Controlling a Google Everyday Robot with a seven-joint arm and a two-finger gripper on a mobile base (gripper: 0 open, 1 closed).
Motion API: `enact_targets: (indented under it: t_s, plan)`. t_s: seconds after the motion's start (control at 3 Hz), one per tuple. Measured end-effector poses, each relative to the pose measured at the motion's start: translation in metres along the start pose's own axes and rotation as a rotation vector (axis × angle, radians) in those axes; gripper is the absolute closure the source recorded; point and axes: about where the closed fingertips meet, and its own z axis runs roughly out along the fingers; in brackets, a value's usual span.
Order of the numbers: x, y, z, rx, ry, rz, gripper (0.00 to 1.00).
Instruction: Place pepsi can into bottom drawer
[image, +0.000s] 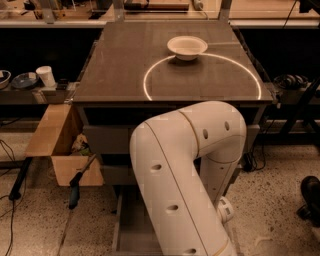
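A cardboard box (55, 145) is sitting open at the near left, beside the cabinet. The bottom drawer (131, 227) is standing pulled out, low and near. The white arm (185, 170) is bending down over it and hiding the gripper, so its grip and the pepsi can cannot be told. A white bowl (187, 47) is resting on the far tabletop (120, 70).

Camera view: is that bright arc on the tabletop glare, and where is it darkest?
In the camera view, the arc looks like a thin bright reflection curving across the tabletop in front of the bowl; the drawer fronts beneath sit in shadow; the white arm hides the tool from sight.
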Motion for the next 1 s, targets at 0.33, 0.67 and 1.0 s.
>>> enact_targets:
  t_s: [0.33, 0.67, 1.0]
  plan:
    - [0.0000, 0.0000, 0.0000, 0.000, 0.000, 0.000, 0.11]
    - [0.0000, 0.0000, 0.0000, 0.000, 0.000, 0.000, 0.00]
    - [0.0000, 0.0000, 0.0000, 0.000, 0.000, 0.000, 0.00]
